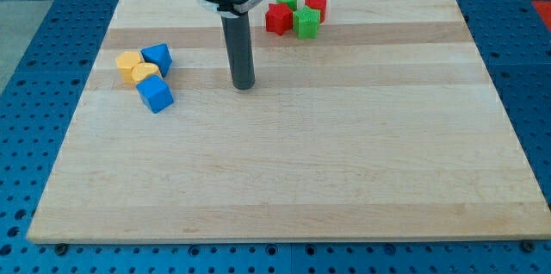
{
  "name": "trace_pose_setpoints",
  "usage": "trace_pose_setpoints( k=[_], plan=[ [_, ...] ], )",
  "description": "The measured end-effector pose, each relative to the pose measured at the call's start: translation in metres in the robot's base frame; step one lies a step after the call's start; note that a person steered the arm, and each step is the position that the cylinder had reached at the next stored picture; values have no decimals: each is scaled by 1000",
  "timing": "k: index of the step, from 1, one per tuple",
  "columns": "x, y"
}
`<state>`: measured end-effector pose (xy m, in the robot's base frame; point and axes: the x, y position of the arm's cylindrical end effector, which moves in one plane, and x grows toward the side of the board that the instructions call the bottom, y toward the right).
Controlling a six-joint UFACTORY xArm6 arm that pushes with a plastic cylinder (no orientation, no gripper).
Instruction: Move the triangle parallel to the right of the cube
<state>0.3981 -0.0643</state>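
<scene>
Your rod stands upright, my tip [244,86] resting bare on the wooden board [344,179], touching no block. The blue triangle [157,57] sits left of it, just above the blue cube [156,95].

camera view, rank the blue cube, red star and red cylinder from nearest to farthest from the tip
From my tip:
1. Red star, up and to the view's right.
2. Blue cube, to the view's left, by the yellow blocks.
3. Red cylinder, at the view's top, beyond the green blocks.
</scene>
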Motion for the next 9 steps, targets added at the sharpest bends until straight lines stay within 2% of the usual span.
trace_pose_setpoints(
  k=[3, 4, 6, 7, 8, 9],
  plan=[
    [0, -2],
    [-7, -28],
    [-88, -50],
    [-119, -101],
    [-110, -149],
    [-95, -157]
  ],
)
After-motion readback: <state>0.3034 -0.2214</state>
